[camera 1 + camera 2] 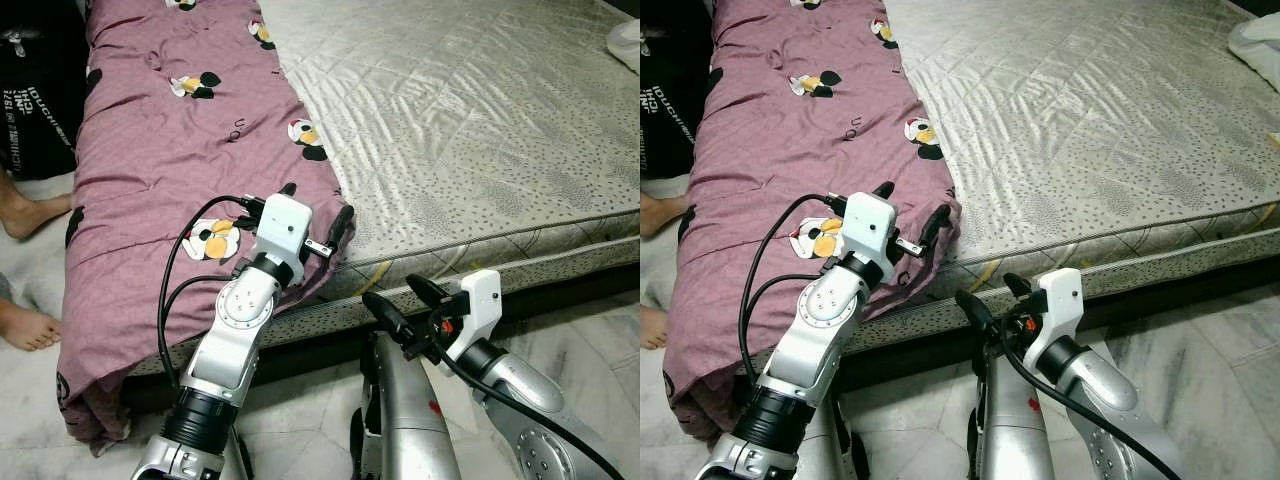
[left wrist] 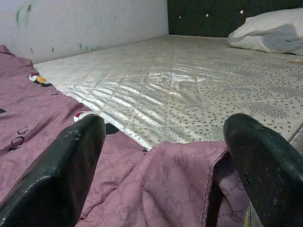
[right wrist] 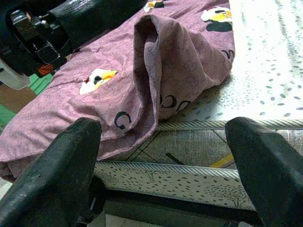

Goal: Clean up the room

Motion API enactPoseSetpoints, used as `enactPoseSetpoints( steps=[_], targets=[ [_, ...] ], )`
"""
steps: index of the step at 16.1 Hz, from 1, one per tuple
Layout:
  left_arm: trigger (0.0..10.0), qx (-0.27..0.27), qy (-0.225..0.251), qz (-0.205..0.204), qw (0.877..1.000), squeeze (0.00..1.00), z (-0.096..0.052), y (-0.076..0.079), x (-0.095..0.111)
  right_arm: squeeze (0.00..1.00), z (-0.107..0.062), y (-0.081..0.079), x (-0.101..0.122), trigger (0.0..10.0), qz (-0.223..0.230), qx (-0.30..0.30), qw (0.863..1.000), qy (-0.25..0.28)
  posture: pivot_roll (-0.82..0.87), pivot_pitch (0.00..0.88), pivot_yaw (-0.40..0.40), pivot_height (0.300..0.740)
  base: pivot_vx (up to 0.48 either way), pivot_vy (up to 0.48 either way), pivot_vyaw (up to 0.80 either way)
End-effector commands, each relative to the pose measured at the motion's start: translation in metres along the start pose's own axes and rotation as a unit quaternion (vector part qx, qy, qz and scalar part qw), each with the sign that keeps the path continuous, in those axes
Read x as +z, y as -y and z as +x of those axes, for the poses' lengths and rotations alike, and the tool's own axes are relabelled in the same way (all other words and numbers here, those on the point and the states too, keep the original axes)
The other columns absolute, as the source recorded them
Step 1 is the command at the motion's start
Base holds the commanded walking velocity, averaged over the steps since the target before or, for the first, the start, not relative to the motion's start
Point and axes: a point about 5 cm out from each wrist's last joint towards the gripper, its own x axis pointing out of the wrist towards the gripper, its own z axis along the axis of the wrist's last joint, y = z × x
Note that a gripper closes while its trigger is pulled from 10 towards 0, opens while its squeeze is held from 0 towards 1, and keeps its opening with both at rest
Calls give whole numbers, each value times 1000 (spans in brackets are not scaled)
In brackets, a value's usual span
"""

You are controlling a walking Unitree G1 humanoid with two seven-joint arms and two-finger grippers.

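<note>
The right gripper (image 1: 398, 298) hangs low beside the bed frame, jaws open and holding nothing. Just beyond it, the left gripper (image 1: 318, 213) hovers over the folded corner of the purple blanket (image 1: 160, 150), jaws spread wide on either side of the fold. The blanket covers the left strip of the bare mattress (image 1: 470, 120); a white pillow (image 2: 272, 30) lies at the far end.

A low bed (image 1: 560, 262) carries a bare quilted mattress (image 1: 470, 120) with a silvery, speckled cover that catches the light. The floor (image 1: 600, 330) is pale marbled tile. Beyond the bed stand a whitish wall (image 2: 85, 23) and a dark tufted headboard (image 2: 208, 16).
</note>
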Motion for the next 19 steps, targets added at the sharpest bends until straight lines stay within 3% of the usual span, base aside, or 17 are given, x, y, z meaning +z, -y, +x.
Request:
enactPoseSetpoints(
  steps=[1,4,5,6,7,13,17,19],
  targets=[
    [10000,3,0,5,1000,0,1,-1,0,0,-1,-3,1,10000,-2,9,1000,0,-70,68,-19,517,0,0,0],
    [10000,3,0,5,1000,0,1,-1,0,0,-1,-3,1,10000,-2,9,1000,0,-70,68,-19,517,0,0,0],
    [10000,8,2,7,1000,0,1,-3,1,0,-2,-4,-3,10000,-21,32,999,-30,-68,65,-22,517,0,0,0],
    [10000,138,-64,-12,988,0,-22,-53,-28,0,6,27,2,10000,-59,-64,996,-12,-56,20,-43,517,0,0,0],
    [10000,190,-93,-22,977,0,-36,-72,-41,0,9,38,6,10000,-67,-110,992,6,-56,22,-43,517,0,0,0],
    [10000,174,-92,-16,980,0,-38,-75,-40,0,11,33,4,10000,-71,-92,993,5,-55,28,-41,517,0,0,0],
    [10000,196,-74,8,978,0,-44,-80,-33,0,13,19,-3,10000,-95,-30,995,-10,-52,26,-41,517,0,0,0],
    [10000,235,-87,4,968,0,-50,-88,-37,0,24,20,3,10000,-70,-54,996,11,-47,29,-41,517,0,0,0]
  ],
)
